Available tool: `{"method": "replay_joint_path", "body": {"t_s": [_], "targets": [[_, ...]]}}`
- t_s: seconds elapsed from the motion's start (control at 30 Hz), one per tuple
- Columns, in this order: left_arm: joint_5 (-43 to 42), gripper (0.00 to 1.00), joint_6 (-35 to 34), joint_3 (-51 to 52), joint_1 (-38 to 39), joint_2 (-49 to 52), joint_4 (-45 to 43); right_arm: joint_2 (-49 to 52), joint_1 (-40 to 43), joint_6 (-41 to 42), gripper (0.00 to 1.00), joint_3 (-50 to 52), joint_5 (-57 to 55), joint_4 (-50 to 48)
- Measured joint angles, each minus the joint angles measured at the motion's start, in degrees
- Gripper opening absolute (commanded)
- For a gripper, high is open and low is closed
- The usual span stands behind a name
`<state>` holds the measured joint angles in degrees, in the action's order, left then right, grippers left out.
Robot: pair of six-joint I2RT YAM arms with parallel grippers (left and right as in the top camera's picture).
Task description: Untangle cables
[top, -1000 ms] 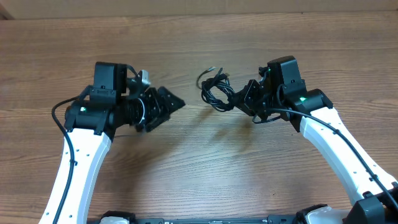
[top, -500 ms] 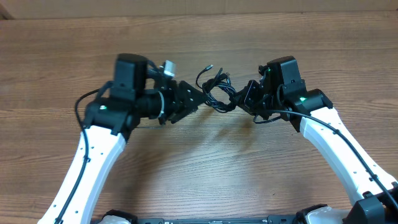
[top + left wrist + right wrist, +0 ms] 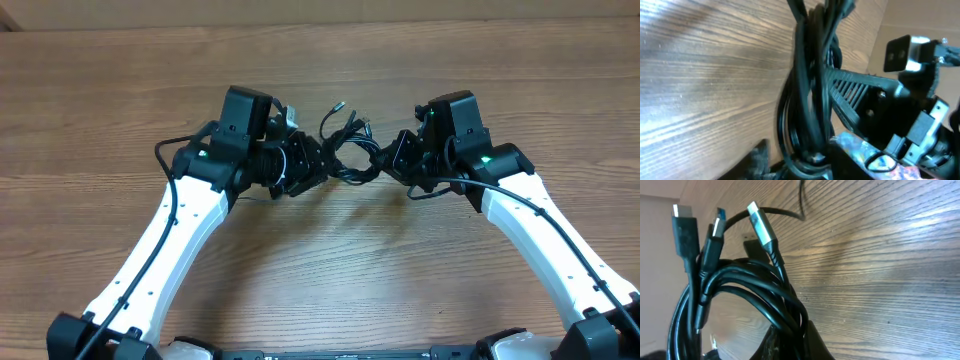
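A: Wood grain runs all across the desk [image 3: 120, 90]. What's over on the left?

B: The left arm [image 3: 170, 240], white with black joints, reaches in from the near edge. Its left pincer [image 3: 322, 165] is up against the left side of the cables [image 3: 348, 150].

A: Has it got hold of them?

B: I cannot tell. In the left wrist view the cables [image 3: 807, 90] run straight down into the gap between its fingers [image 3: 757, 159]. The jaws stand partly apart, one on either side of the strands, but whether they pinch is lost at the bottom of the view.

A: And the cables themselves?

B: They're one knotted clump of thin black cord, about midway between the desk's left and right edges, in its far half. Loops bulge out at the middle, and a couple of loose ends point toward the far edge. The clump hangs well above the wood.

A: Any plugs?

B: Three plug ends [image 3: 760, 222] show in the right wrist view, fanned out at the top of the bundle — one silver, the other two darker.

A: And the right?

B: The right pincer [image 3: 388, 158] is closed tight on the clump's right side, and the strands rise straight out of its tips. Seen from the left wrist, its ribbed finger [image 3: 850, 95] lies touching the cables. Behind it the right arm [image 3: 540, 230] slopes away toward the near right corner.
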<state>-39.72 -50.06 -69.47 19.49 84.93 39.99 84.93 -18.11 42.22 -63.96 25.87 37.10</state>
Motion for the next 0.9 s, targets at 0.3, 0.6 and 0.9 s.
{"method": "replay_joint_path", "body": {"t_s": [0.3, 0.6, 0.9], "targets": [[-0.37, 0.04, -1.01, 0.0, -0.07, 2.23, 0.0, 0.0, 0.02, -0.5, 0.04, 0.0, -0.98, -0.22], [-0.04, 0.04, -1.03, 0.02, -0.07, 2.23, -1.7, 0.02, 0.13, -2.93, 0.04, 0.0, -0.59, 0.87], [3.37, 0.04, -5.14, 0.37, 0.37, 2.54, -3.58, 0.02, -1.22, -14.47, 0.32, 0.0, 1.01, 8.5]]}}
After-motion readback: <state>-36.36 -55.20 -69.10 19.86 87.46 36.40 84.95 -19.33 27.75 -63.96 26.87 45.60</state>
